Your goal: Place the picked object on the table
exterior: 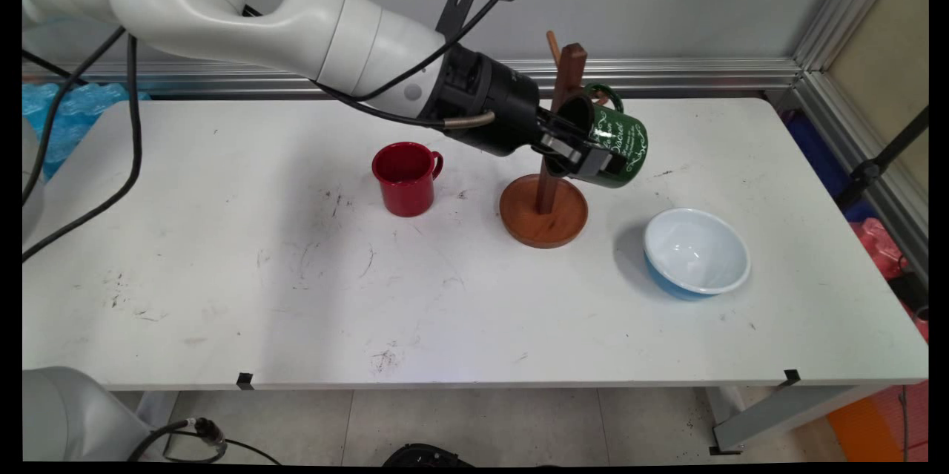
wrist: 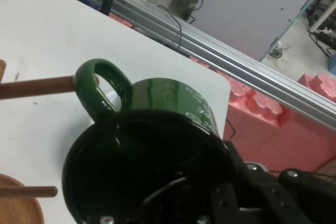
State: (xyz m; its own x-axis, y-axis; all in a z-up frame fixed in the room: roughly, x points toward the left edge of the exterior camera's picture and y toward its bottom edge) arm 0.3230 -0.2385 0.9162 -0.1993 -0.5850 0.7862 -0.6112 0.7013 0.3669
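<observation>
- Where the desk [exterior: 222, 274] starts on the left, it is bare white with some dark scuffs, so that side has lots of room.
- Next comes a red mug [exterior: 405, 177], standing up with its handle to the right. It is well apart from the arm, which passes high above and behind it.
- A wooden stand [exterior: 543, 211] is next, with a round base and a tall post. The post has pegs sticking out of it.
- Just past the post, the hand [exterior: 586, 155] is closed on the rim of a green mug [exterior: 621, 149]. One finger looks to be inside the mug and one outside.
- The green mug is up in the air, tipped on its side, right beside the post. Its mouth faces the arm and its handle [wrist: 102, 85] points up and back.
- In the hand view, a peg [wrist: 37, 87] ends right at the outside of the handle. It does not look to be through the loop, and I cannot tell if it touches.
- It is tight here: the post, the pegs and the hand are all close together.
- To the right and nearer the camera sits a bowl [exterior: 697, 251], white inside and blue outside, near the stand's base but not touching.
- Past the bowl is a strip of bare desk, then the right edge. A metal frame and pink and red stuff lie beyond it.
</observation>
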